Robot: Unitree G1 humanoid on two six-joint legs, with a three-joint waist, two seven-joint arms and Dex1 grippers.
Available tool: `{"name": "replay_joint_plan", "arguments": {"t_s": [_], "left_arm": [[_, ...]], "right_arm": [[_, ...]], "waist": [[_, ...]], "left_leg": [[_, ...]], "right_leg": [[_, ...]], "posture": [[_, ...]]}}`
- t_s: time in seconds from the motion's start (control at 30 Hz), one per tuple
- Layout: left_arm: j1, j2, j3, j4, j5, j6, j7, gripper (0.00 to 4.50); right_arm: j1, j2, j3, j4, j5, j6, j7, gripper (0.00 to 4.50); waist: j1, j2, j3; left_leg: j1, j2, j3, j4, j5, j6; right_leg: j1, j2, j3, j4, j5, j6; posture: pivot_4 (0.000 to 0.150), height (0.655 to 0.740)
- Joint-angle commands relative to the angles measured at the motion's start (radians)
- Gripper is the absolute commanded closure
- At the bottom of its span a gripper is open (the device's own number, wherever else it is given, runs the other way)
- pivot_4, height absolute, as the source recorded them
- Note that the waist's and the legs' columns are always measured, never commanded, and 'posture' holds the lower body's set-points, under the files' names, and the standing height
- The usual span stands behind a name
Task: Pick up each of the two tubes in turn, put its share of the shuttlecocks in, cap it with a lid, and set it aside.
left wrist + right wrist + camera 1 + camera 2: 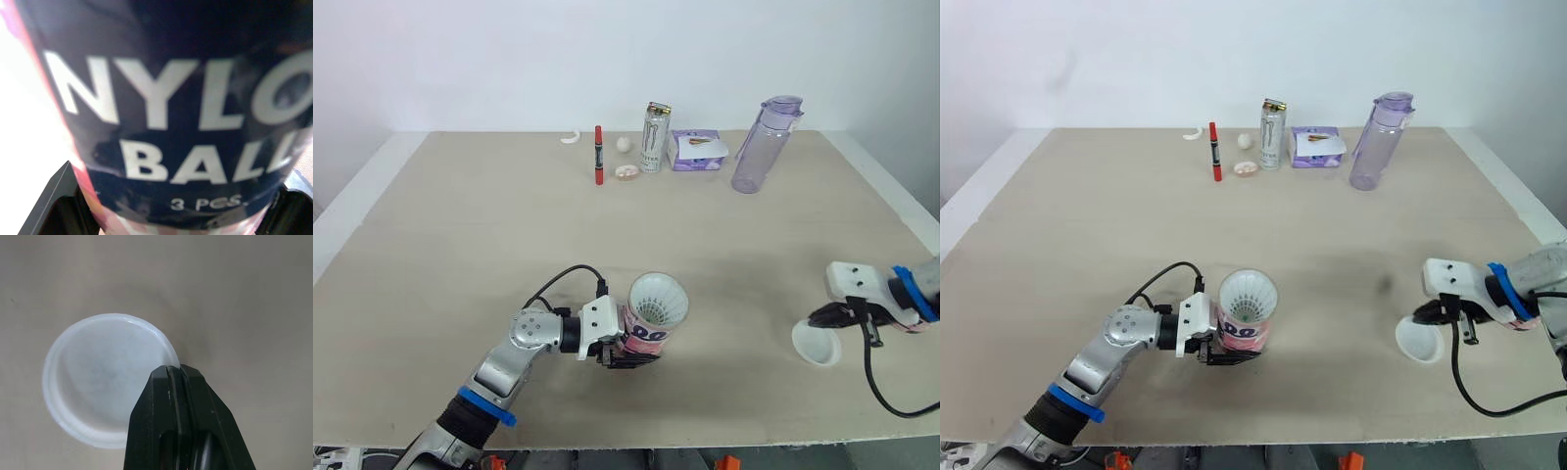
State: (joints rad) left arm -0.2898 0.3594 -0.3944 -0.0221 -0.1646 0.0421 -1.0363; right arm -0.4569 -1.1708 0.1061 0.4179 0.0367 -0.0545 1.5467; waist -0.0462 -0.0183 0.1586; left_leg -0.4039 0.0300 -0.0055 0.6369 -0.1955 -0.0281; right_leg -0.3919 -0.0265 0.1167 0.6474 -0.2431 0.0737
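Observation:
A short tube [646,338] with a pink and dark label stands upright near the table's front edge, and my left gripper [625,354] is shut around its lower part. A white shuttlecock [658,299] sits in the tube's mouth, skirt up. In the left wrist view the tube's dark label [171,98] is pressed close between the black fingers [54,205]. At the front right, my right gripper [824,319] is shut on the rim of a white round lid [816,345]. The right wrist view shows the closed fingertips [173,374] pinching the lid [98,377] at its edge, just over the table.
Along the far edge stand a red marker [598,154], a drink can [655,137], a purple box [696,150] and a clear purple bottle [762,145], with small white bits [624,144] beside them. The beige table [460,255] is bare between the arms.

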Motion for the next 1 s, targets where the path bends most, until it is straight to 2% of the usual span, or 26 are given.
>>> {"name": "replay_joint_plan", "arguments": {"t_s": [0.03,0.2,0.33,0.5,0.67,1.0], "left_arm": [[-0.004,0.007,-0.007,0.067,0.018,0.041,0.002,1.15],[-0.034,0.001,0.000,0.102,0.015,0.064,0.008,1.15],[-0.065,-0.010,0.006,0.145,0.045,0.056,0.042,1.15],[-0.097,-0.022,0.002,0.189,0.079,0.066,0.086,1.15],[-0.108,-0.023,-0.003,0.200,0.082,0.070,0.095,1.15],[-0.103,-0.012,0.001,0.183,0.076,0.090,0.101,1.15]], "right_arm": [[-0.138,0.002,-0.044,-0.241,0.101,0.115,0.034,4.42],[-0.322,0.073,-0.007,-0.490,0.212,0.229,0.035,4.42],[-0.496,0.203,0.044,-0.616,0.314,0.298,0.035,4.42],[-0.568,0.290,0.087,-0.615,0.331,0.289,0.041,4.42],[-0.599,0.364,0.166,-0.568,0.269,0.225,0.039,4.42],[-0.616,0.400,0.222,-0.481,0.176,0.084,0.061,4.42]], "waist": [[-0.001,0.004,0.001],[0.002,0.004,0.002],[0.002,0.002,0.003],[0.000,-0.001,0.002],[-0.001,-0.001,0.002],[-0.001,-0.001,0.002]], "left_leg": [[0.000,0.000,0.000,0.000,0.000,0.000],[0.000,0.000,-0.002,0.000,0.000,0.000],[-0.003,-0.001,-0.003,0.000,0.000,0.000],[-0.003,0.001,-0.004,0.000,0.000,0.000],[-0.002,0.000,-0.002,0.001,0.000,0.000],[-0.002,0.001,-0.002,0.001,0.001,0.000]], "right_leg": [[0.000,0.000,0.000,0.000,0.000,0.000],[0.000,0.001,0.000,0.000,0.000,0.000],[-0.001,0.000,-0.001,-0.001,-0.001,0.000],[-0.002,0.001,-0.003,0.000,0.001,-0.001],[-0.003,0.000,-0.002,0.000,0.002,-0.002],[-0.008,0.001,-0.003,0.000,0.003,-0.004]], "posture": [[0.150,0.7400],[0.150,0.7400],[0.150,0.7400],[0.150,0.7400],[0.150,0.7400],[0.150,0.7400]]}}
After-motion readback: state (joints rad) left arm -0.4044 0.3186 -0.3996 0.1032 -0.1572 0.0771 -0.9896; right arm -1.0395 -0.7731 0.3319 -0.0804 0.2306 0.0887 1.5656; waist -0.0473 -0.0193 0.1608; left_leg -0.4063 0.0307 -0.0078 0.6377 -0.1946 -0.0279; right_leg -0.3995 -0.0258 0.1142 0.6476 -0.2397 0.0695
